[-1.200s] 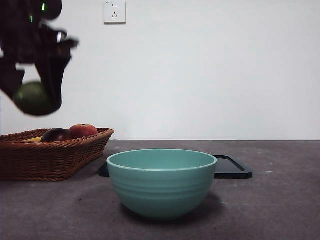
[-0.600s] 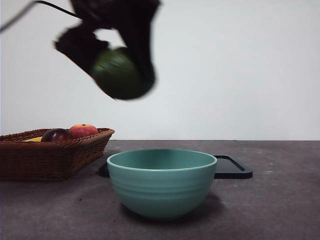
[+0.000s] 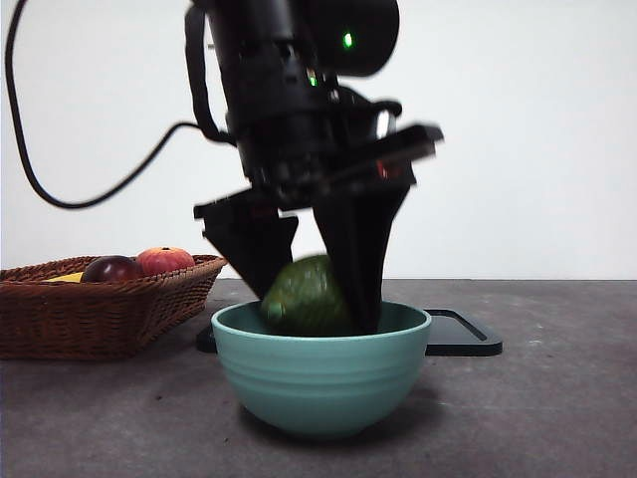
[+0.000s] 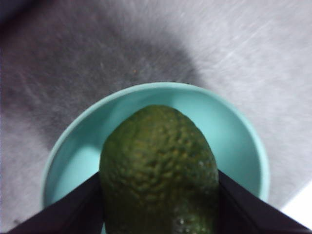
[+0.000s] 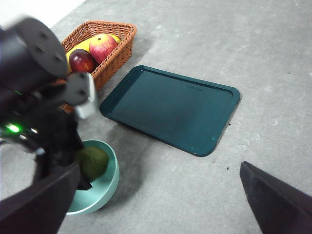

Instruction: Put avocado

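The avocado (image 3: 306, 297), dark green with bumpy skin, is held between the two black jaws of my left gripper (image 3: 314, 289), low inside the teal bowl (image 3: 320, 383) at the table's front centre. In the left wrist view the avocado (image 4: 160, 170) fills the gap between the jaws, with the bowl's rim (image 4: 251, 141) around it. The right wrist view shows the avocado (image 5: 91, 162) in the bowl (image 5: 108, 183) under the left arm. My right gripper (image 5: 161, 207) is open and empty, high above the table.
A wicker basket (image 3: 109, 314) at the left holds a dark red-purple fruit (image 3: 110, 269) and an orange-red fruit (image 3: 165, 260). A dark flat tray (image 3: 463, 339) lies behind the bowl; it also shows in the right wrist view (image 5: 170, 108).
My left gripper has carried the avocado from high above the basket rightward and down into the teal bowl. The basket, bowl and tray have not moved.
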Available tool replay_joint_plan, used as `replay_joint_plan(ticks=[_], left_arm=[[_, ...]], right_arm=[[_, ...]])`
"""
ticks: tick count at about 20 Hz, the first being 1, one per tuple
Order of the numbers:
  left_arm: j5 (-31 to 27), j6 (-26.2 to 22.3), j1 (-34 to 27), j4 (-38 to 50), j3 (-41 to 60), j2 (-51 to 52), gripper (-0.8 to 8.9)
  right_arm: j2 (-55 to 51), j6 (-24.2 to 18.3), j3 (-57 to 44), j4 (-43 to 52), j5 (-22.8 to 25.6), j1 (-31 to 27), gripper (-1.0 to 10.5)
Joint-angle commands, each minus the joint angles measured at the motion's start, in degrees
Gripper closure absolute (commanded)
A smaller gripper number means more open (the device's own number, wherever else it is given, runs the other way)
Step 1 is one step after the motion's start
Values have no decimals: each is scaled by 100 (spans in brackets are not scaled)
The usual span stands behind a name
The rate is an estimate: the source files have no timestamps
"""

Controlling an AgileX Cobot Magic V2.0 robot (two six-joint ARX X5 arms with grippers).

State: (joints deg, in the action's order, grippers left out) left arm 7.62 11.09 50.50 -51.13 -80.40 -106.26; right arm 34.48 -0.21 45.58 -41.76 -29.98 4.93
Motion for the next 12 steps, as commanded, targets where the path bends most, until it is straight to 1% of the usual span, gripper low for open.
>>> replay_joint_plan(ticks=[1, 10, 11, 12], left_arm=[[-7, -15, 59, 24, -85, -326, 605], [-7, -55, 57, 22, -87, -533, 596], [-7, -55, 57, 17, -87, -533, 584], [-7, -55, 57, -13, -98, -531, 538]], right_arm=[[17, 20, 90, 57, -17, 24, 419], [17, 17, 90, 57, -15, 24, 419], [17, 17, 90, 59, -13, 24, 419], [17, 17, 90, 59, -7, 24, 419]])
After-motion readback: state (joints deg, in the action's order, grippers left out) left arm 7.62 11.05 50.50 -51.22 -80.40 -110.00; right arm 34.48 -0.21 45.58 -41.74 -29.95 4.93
